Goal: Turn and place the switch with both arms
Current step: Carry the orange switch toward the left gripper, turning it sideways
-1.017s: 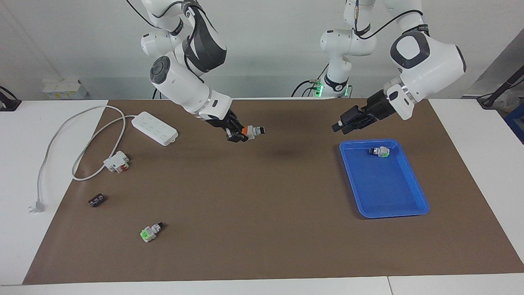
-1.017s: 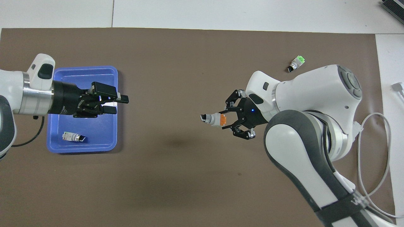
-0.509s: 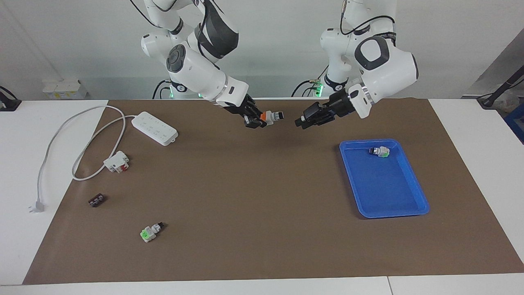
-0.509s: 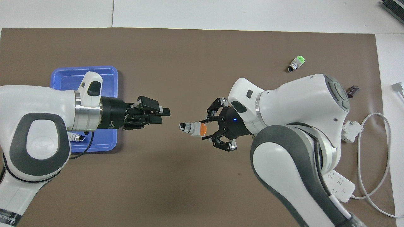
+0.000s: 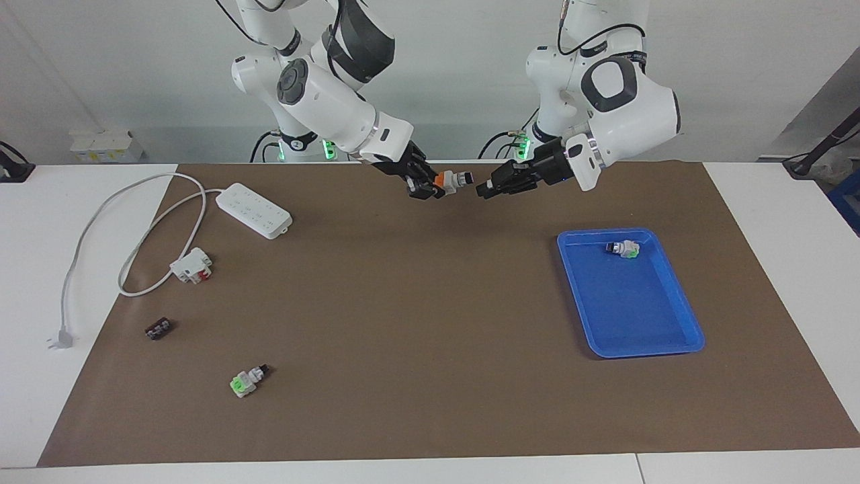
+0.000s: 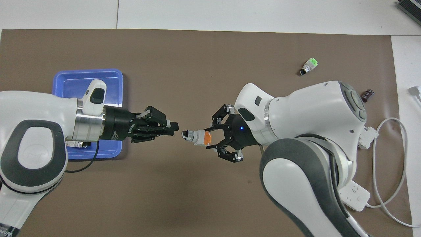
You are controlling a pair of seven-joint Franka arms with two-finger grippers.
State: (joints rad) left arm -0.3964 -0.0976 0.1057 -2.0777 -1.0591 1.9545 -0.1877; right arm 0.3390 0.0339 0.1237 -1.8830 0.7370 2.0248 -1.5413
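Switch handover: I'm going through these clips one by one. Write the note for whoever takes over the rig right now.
Right gripper: shut on the switch, held up over the mat, knob toward the left gripper.
Left gripper: facing the knob across a small gap, not touching.
Blue tray: holds another switch.
Done: switch lifted and presented.
Left: left gripper takes it and places it.
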